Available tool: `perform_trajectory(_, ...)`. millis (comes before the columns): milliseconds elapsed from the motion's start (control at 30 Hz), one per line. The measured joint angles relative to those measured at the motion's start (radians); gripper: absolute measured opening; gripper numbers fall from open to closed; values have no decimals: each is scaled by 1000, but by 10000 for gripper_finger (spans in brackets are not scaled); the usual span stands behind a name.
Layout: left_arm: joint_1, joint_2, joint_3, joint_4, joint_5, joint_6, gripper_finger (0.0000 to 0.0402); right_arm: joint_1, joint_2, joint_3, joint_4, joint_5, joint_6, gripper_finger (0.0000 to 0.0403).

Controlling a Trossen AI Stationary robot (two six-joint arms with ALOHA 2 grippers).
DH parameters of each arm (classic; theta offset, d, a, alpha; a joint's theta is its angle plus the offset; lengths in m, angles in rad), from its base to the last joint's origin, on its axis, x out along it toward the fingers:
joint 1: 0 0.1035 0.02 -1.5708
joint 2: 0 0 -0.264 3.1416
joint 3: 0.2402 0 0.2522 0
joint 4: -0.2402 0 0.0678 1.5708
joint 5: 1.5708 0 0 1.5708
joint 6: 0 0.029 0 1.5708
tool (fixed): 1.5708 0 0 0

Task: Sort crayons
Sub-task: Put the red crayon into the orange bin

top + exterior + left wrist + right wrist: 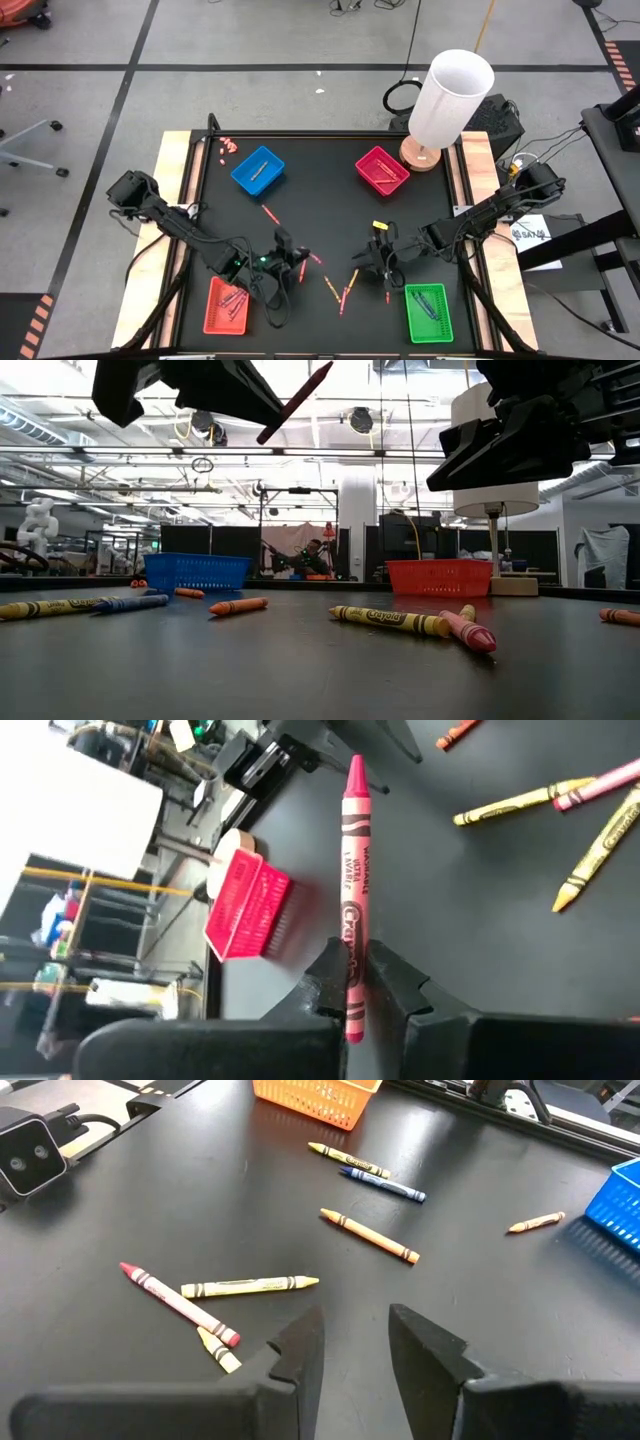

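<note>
Black table (300, 180) — left gripper (352, 982) pinching red crayon (355, 890)

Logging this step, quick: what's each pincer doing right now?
Left pincer: closed on a red crayon.
Right pincer: open, holding nothing.

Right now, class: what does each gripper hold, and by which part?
The left gripper pinches a red crayon near its blunt end. The right gripper is open, holding nothing.

Crayons inside the red tray (226, 306) and green tray (430, 312): too small in the high view to count or tell colours. Lower end of the held red crayon (354, 910): visible just below the left gripper's (357, 982) fingers. Small pink-red bits (227, 147) near the table's far corner: unidentifiable.
</note>
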Motion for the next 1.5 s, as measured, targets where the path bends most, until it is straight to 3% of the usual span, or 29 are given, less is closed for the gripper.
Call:
perform_trajectory(867,0,0,0,0,1,-810,15,2,0,0,0,0,97,100)
perform_trajectory(1133,0,0,0,0,8,-958,15,2,0,0,0,-1,116,100)
perform_trajectory(1500,1,0,0,-1,8,-958,15,2,0,0,0,-1,107,100)
